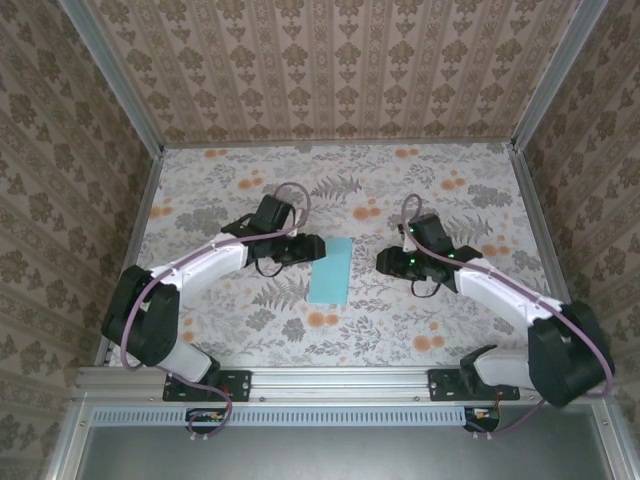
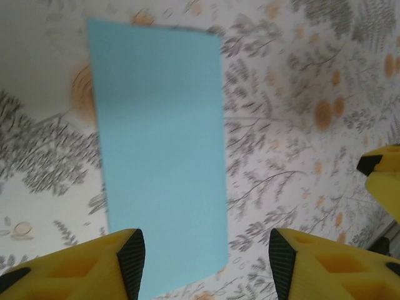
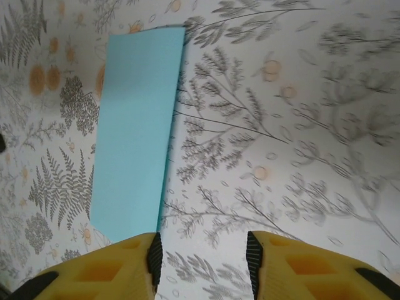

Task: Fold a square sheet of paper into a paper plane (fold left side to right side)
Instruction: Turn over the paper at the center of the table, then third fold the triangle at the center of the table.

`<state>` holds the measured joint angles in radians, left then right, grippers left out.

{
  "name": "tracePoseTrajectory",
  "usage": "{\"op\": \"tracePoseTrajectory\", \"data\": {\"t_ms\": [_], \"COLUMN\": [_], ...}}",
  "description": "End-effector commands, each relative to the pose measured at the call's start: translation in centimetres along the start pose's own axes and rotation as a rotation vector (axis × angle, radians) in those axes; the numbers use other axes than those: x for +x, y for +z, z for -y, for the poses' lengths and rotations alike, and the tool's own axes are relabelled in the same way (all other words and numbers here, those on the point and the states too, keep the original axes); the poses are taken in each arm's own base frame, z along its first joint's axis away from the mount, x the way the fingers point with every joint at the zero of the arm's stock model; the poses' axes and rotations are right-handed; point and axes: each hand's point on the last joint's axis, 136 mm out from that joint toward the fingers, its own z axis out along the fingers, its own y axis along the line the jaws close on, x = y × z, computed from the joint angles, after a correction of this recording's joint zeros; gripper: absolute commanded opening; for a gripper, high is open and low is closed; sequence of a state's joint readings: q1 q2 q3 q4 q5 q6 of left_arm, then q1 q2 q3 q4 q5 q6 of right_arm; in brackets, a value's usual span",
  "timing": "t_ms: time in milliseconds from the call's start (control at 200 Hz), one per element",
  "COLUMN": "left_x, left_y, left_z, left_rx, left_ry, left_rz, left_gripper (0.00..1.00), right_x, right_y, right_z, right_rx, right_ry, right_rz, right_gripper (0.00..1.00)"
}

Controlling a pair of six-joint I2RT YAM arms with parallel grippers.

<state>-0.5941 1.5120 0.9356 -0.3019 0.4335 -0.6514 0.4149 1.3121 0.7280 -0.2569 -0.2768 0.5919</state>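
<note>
The paper (image 1: 331, 270) is lying flat on the worktop (image 1: 230, 190) as a narrow rectangle, so the left-to-right fold is looking done, while the left fingers (image 2: 131, 262) and right fingers (image 3: 154, 256) are hanging parted and empty beside it, with the plane's pointed folds not yet made.

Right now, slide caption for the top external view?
Left gripper and right gripper flank the sheet of paper, folded to a narrow rectangle, flat on the floral table.
</note>
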Motion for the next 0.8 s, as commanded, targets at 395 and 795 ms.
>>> {"op": "tracePoseTrajectory", "data": {"t_ms": [395,795], "left_x": [2.6,3.3], "left_y": [2.8,3.6], "left_z": [-2.6,-3.5], "left_rx": [0.078,0.054], "left_ry": [-0.084,-0.092], "left_rz": [-0.074,-0.103], "left_gripper": [0.58,0.58], "right_x": [-4.6,-3.2], "right_y": [9.6,13.4], "right_z": [-5.4,-2.9], "right_rx": [-0.102,0.0], "right_ry": [-0.007,0.011], "right_rz": [-0.036,-0.13], "right_gripper": [0.34,0.3]}}
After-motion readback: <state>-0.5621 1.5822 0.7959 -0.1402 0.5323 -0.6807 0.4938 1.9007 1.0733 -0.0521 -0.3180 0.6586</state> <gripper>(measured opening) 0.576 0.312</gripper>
